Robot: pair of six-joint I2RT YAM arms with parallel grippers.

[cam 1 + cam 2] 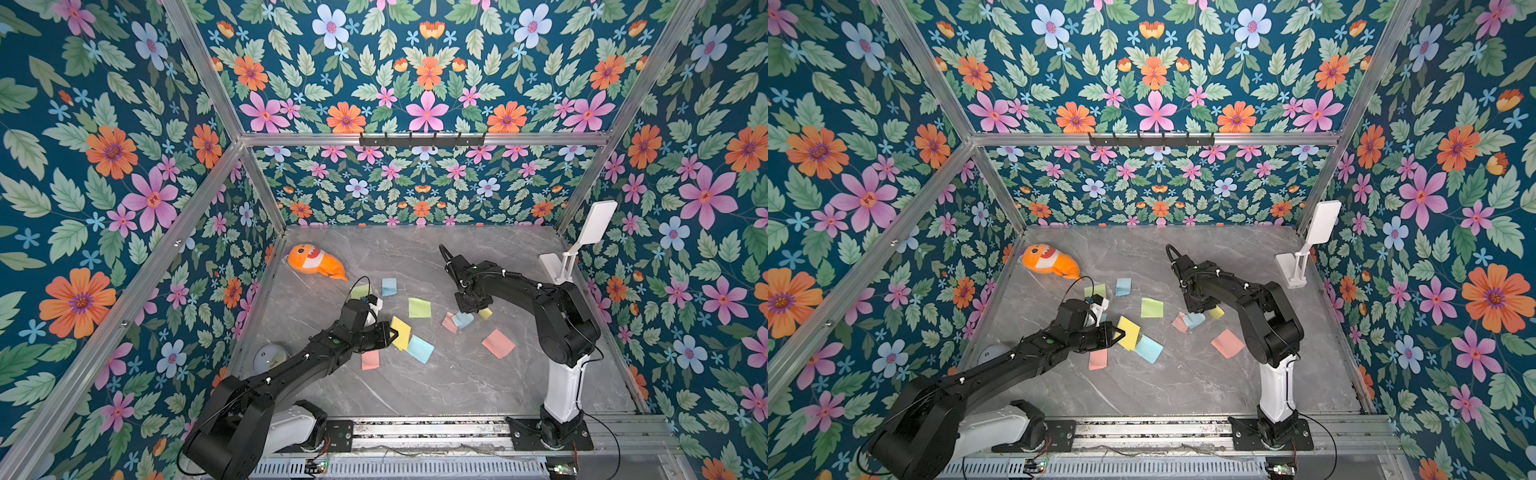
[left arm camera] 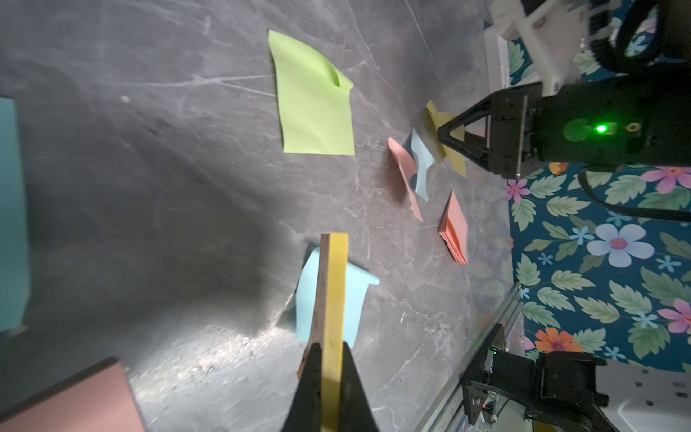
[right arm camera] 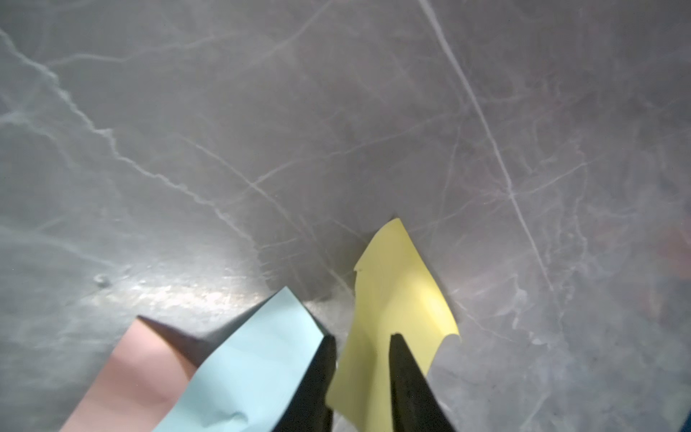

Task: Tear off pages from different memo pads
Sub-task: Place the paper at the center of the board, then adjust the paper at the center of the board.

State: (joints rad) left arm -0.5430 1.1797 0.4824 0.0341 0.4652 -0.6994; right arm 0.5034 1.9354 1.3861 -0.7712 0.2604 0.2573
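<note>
Yellow memo pad (image 2: pixel 334 291) | clamped edge-on in left gripper (image 2: pixel 328 348), raised off table (image 1: pixel 457 382) | right gripper (image 3: pixel 359 338), jaws parted, over loose yellow page (image 3: pixel 396 288) | pad lies well apart, to its left

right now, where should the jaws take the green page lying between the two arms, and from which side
Take the green page at its curled corner, on the edge facing the right gripper. That corner stands up off the table while the rest lies flat, leaving the jaws no edge to catch. Probably come down from above, one jaw on each side of the lifted flap.
</note>
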